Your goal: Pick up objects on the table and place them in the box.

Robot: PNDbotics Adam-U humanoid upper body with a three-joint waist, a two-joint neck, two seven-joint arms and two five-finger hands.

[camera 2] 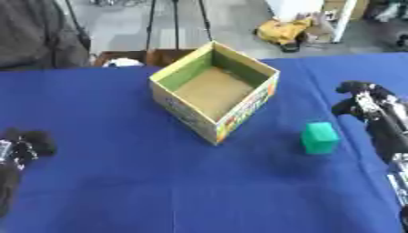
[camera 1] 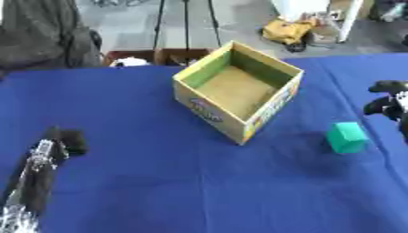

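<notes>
The right robot hand hangs over the desk's right side with its fingers wide open and nothing between them. The green block sits just inward of it, toward the robot's left and a little nearer the body, apart from the fingers. This is plainly the nearer hand. The left robot hand is well away on the far-left side, its fingers also wide open on nothing.

The block looks nearly cubic and slightly taller than wide, so I see no long axis to line up with (any approach angle should serve). It stands upright on the blue desk, on bare cloth.

Beyond the block, farther left and back, stands the open cardboard box, turned cornerwise, with nothing visible inside. One side faces the block, and a clear gap lies between them. The carry looks short, up and over the near rim.
</notes>
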